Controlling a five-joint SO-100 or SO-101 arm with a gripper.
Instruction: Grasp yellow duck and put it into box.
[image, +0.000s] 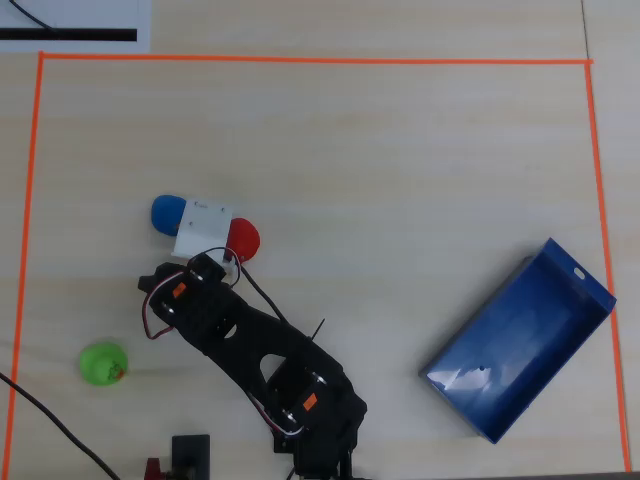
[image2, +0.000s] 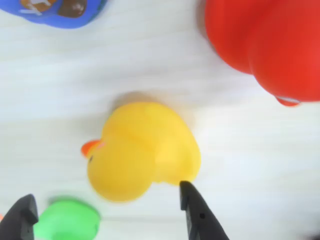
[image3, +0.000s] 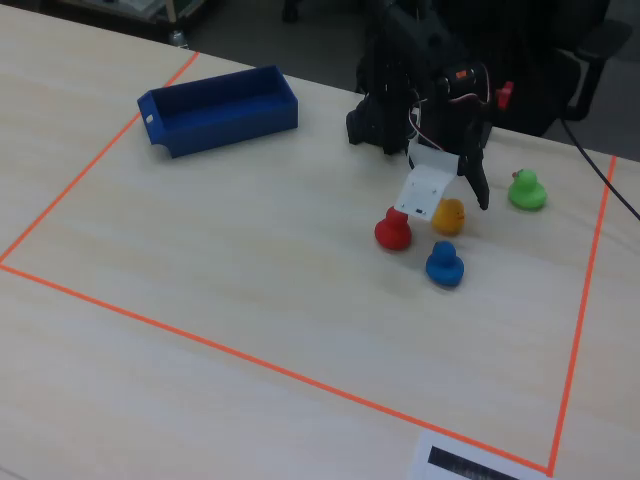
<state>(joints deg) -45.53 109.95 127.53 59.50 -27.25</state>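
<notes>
The yellow duck (image2: 142, 150) with an orange beak lies on the table between a red duck (image2: 265, 45) and a blue duck (image2: 55, 10). My gripper (image2: 106, 194) is open just above it: one black fingertip (image2: 192, 200) is at the duck's body edge, the other is far off to the left. In the fixed view the gripper (image3: 450, 203) hangs over the yellow duck (image3: 449, 216). In the overhead view the gripper (image: 205, 240) hides the yellow duck. The blue box (image: 520, 340) stands empty at the right, far from the gripper, and it also shows in the fixed view (image3: 220, 108).
The red duck (image: 243, 238) and the blue duck (image: 167, 213) sit close on either side of the gripper. A green duck (image: 102, 362) stands apart at the lower left. Orange tape (image: 300, 60) frames the work area.
</notes>
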